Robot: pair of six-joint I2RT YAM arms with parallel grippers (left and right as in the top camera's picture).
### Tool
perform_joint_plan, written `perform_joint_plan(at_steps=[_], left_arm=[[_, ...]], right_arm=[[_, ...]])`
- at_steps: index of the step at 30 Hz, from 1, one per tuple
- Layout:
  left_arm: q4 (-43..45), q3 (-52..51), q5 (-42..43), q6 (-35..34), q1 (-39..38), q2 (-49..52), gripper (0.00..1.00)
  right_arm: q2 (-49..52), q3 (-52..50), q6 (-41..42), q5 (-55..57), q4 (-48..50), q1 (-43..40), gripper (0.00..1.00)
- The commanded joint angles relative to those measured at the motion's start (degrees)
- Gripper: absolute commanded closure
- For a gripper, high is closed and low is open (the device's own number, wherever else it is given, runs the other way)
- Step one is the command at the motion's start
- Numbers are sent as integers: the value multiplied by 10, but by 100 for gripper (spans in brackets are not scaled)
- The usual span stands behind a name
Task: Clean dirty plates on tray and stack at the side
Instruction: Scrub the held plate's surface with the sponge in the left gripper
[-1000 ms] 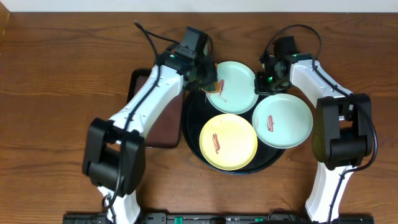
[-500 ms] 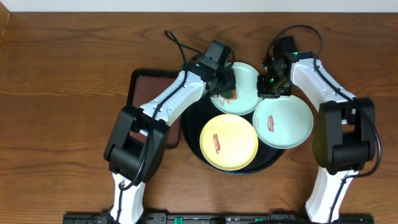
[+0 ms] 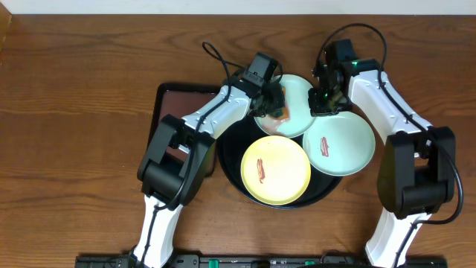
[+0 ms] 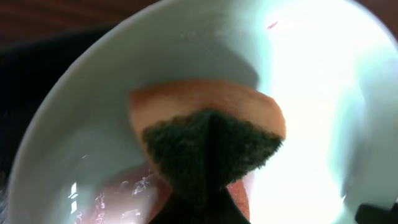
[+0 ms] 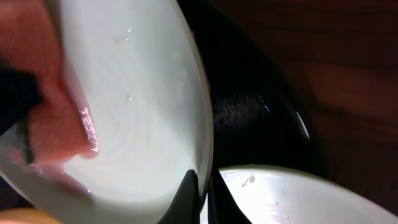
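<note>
Far left: a brown tray (image 3: pixel 168 104) lies just beside the black tray (image 3: pixel 229 160). It bears no plates.

Left gripper: the left gripper (image 3: pixel 272 103) is pinching a sponge (image 4: pixel 205 124), orange with a dark green scouring face, and presses it onto plate 1.

Plate 1: the rear mint plate (image 3: pixel 299 95) sits at the back of the black tray. The sponge covers its left-centre. The left wrist view shows a pinkish wet sheen beside the sponge; we cannot tell whether it is residue or reflection.

Plate 2: the yellow plate (image 3: pixel 275 170) lies at the front of the black tray with a red-brown smear at centre, untouched.

Right gripper: the right gripper (image 5: pixel 200 186) is pressed together on the right rim of the rear mint plate, bracing it.

Plate 3: the right mint plate (image 3: pixel 338 145) lies on the tray's right side, smeared, its edge just beside the pinched rim.

Governing relation: the sponge lies left of the plate's centre and the bracing grip lies right of it, so we judge that a wipe would run rightward toward the right gripper. The left arm is the nearer one for it.

Progress: we judge the task early, with 1 plate under cleaning, 2 dirty and none stacked.
</note>
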Motion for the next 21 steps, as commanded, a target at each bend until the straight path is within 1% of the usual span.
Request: perform_joint_plan(at_steps=[1, 5, 9, 12, 14, 17, 19, 21], left_arm=[[-53, 4, -52, 21, 4, 9, 93], [-85, 7, -101, 42, 16, 7, 92], [-120, 14, -153, 43, 18, 7, 93], [-116, 18, -158, 42, 15, 7, 93], [-97, 19, -146, 41, 9, 7, 93], [-31, 19, -81, 38, -5, 8, 92], [10, 19, -43, 20, -17, 8, 92], [37, 19, -23, -5, -31, 8, 93]], right_arm=[[-8, -3, -20, 7, -8, 10, 99], [-8, -3, -20, 7, -10, 10, 99], [-8, -3, -21, 7, -10, 10, 99], [-8, -3, -21, 7, -10, 10, 99], [-8, -3, -21, 7, -10, 10, 99], [-8, -3, -21, 7, -9, 11, 99], [-8, -3, -21, 7, -10, 11, 99], [-8, -3, -21, 7, -10, 11, 99]])
